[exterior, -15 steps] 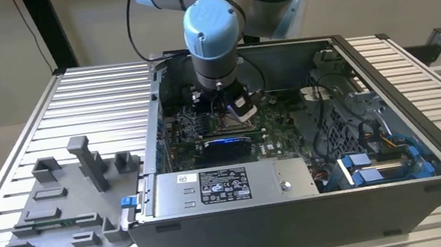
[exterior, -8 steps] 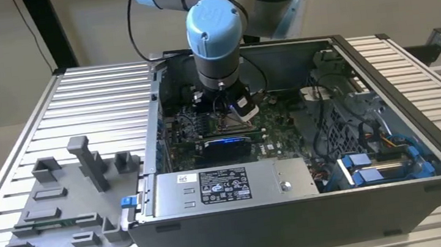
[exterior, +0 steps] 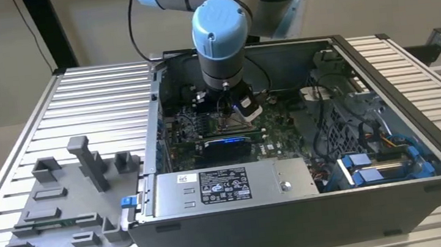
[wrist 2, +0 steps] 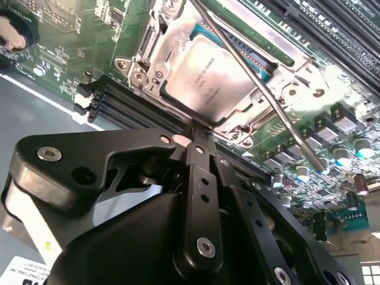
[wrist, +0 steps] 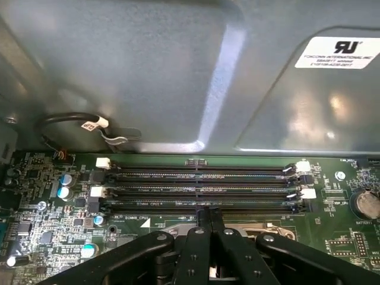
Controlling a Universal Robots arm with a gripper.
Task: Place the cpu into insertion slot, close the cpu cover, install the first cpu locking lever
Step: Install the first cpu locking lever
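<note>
In the second wrist view the cpu [wrist 2: 205,77] lies with its silvery face up in the insertion slot [wrist 2: 252,122]. The silvery cpu cover [wrist 2: 169,44] lies down around it as a frame. A thin metal locking lever [wrist 2: 267,95] runs slantwise over one side of the socket, its free end near the small capacitors. My gripper [wrist 2: 200,127] is shut with nothing between its fingers. Its tips rest at the edge of the cover, by the memory slots. The first wrist view has the shut gripper [wrist: 208,212] just in front of those slots. In the exterior view the gripper [exterior: 231,107] reaches down into the open computer case.
Black memory slots [wrist: 202,190] run alongside the socket, with the grey case wall [wrist: 148,71] beyond them. A grey box with a white label [exterior: 227,187] sits at the case front, blue drive brackets [exterior: 381,168] at the exterior view's right. A grey fixture plate [exterior: 64,201] lies on the table outside.
</note>
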